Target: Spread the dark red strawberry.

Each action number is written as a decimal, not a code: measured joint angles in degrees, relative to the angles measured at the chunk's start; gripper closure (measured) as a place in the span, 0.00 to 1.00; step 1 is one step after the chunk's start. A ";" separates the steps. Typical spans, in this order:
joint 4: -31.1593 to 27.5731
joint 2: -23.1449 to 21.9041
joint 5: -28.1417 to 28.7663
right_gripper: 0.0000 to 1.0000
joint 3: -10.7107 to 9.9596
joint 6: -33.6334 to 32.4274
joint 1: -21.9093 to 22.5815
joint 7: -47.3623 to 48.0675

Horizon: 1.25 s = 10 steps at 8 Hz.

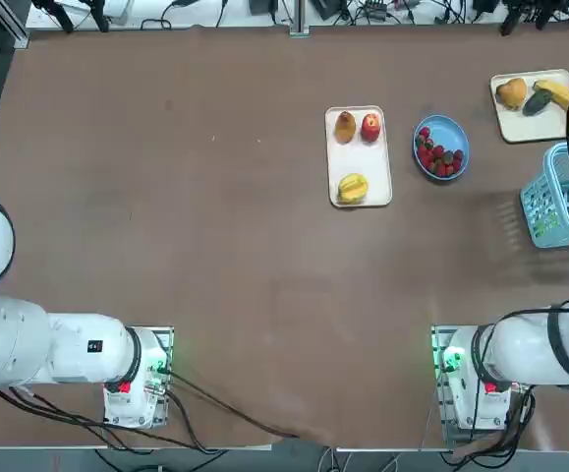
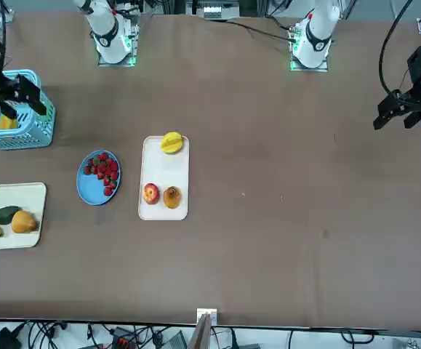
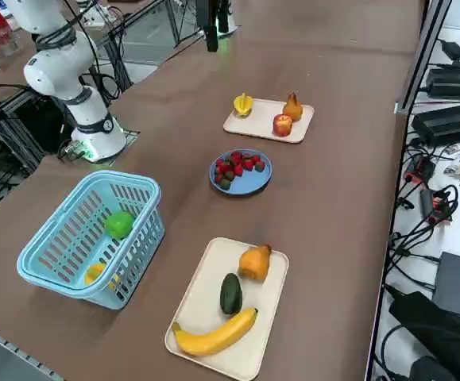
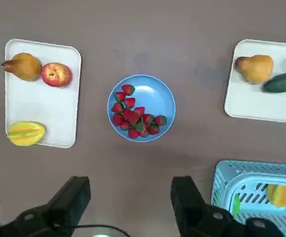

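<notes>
Top view: dark red strawberry cluster heaped in blue plate on brown worktop, toward the far right. White tray just left of the plate with pear, red-yellow apple and yellow starfruit. Second tray at far right with orange pear, dark green fruit, banana. Light blue basket at right edge.

Front view: mirrored layout. Strawberries bunched on the plate's right half, bare blue on the left. Right gripper up beside the basket at the picture's left, well apart from the plate.

Right side view: blue plate between the two trays, berries piled toward its far side. Basket holding a green fruit and a yellow one. Banana at near end of near tray, beside dark green fruit.

Right wrist view: looking straight down from high above. Jaws released, black fingers spread wide, nothing between them. Cluster packed tight, about fifteen berries touching each other, off-centre in the plate. Plate apart from both trays and basket corner.
</notes>
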 joint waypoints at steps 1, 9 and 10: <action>-2.10 0.36 0.00 0.00 0.00 2.44 0.01 -3.07; -31.69 4.26 0.01 0.00 0.03 39.09 0.23 -28.44; -32.18 5.97 0.00 0.00 0.03 40.56 0.23 -32.36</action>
